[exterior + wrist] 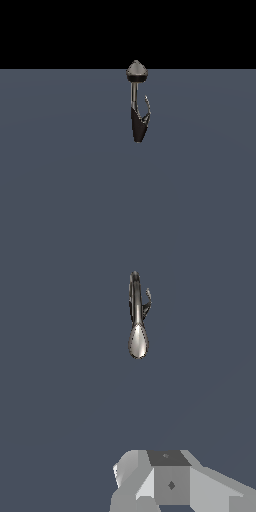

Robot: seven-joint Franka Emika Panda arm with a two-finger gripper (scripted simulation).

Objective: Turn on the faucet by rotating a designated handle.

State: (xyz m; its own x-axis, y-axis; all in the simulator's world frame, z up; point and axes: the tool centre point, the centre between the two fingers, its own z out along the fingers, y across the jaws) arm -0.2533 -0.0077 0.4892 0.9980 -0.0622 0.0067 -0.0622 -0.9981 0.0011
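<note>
The faucet [137,125] stands alone on the grey floor in the exterior view. It has a grey cone cap [136,70] on a thin stem above a black tapered body. The handle [147,107] is a thin curved sliver that branches off the body toward the exterior view's right. The wrist view looks down on the faucet [135,303], its pale cap [138,342] and the small handle [148,300] beside it. Only a blocky grey and white part of my gripper [170,483] shows at that picture's edge, well apart from the faucet. Its fingertips cannot be made out. The arm is absent from the exterior view.
A flat blue-grey floor [60,190] spreads all around the faucet, and a black background lies beyond its far edge.
</note>
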